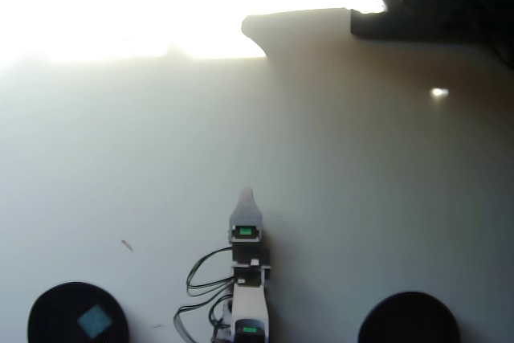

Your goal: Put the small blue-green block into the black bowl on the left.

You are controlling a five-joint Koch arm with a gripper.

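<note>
The small blue-green block (pixel 95 321) lies inside the black bowl (pixel 48 319) at the bottom left of the overhead view. My gripper (pixel 246 196) is at the bottom centre, pointing up the picture, well to the right of that bowl and apart from it. Only one narrow tip shows, so I cannot tell whether the jaws are open or shut. Nothing shows in the gripper.
A second, look-alike black bowl (pixel 408 320) sits at the bottom right with nothing visible in it. Dark equipment (pixel 418 14) stands along the top right. Strong glare washes out the top left of the white table (pixel 321 158). Cables (pixel 201 279) loop left of the arm.
</note>
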